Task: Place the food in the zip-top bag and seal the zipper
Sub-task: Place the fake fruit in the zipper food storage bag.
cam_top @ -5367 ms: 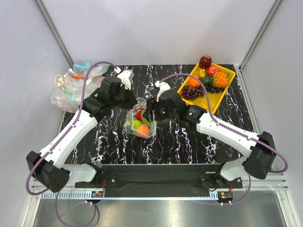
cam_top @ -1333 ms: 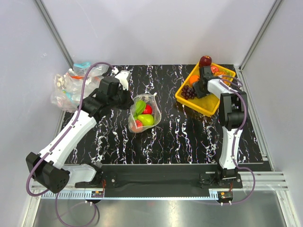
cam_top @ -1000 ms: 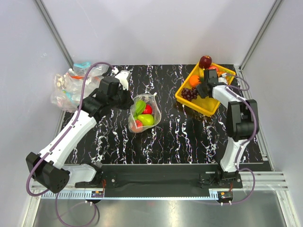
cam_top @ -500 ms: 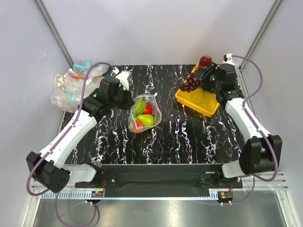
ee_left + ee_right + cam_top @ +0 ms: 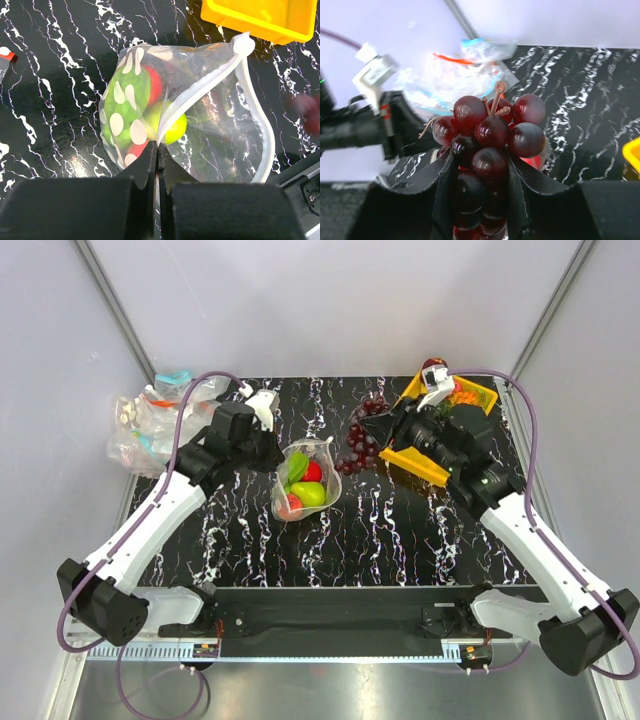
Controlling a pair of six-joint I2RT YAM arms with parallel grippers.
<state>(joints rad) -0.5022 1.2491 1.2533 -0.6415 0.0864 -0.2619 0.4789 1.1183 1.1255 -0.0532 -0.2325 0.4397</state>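
The right pincer (image 5: 480,175), half-closed around the grape bunch (image 5: 487,132), has lifted it from the yellow tray (image 5: 412,462) at the desk's (image 5: 400,530) far-right corner toward the mid-desk zip-top bag (image 5: 300,485), whose zipper (image 5: 200,89) the fully shut left pincer (image 5: 157,150) pinches open; loading continues, sealing waits

Left arm (image 5: 150,520): white moulded link shells, black joint housings. Right arm (image 5: 530,540): same build, same colours.
Purple left cable (image 5: 185,405) runs outside the shells; matching purple right cable (image 5: 527,455) on the other arm.
White left camera block (image 5: 262,403) at the wrist; white right camera block (image 5: 437,383) likewise.
Left pincer (image 5: 157,150): two matte black fingers, broad at the root, tapering to thin edges.
Right pincer (image 5: 481,172): black, wedge-shaped fingers.
Both bases sit on a black base rail (image 5: 330,612) at the near edge of the bench.
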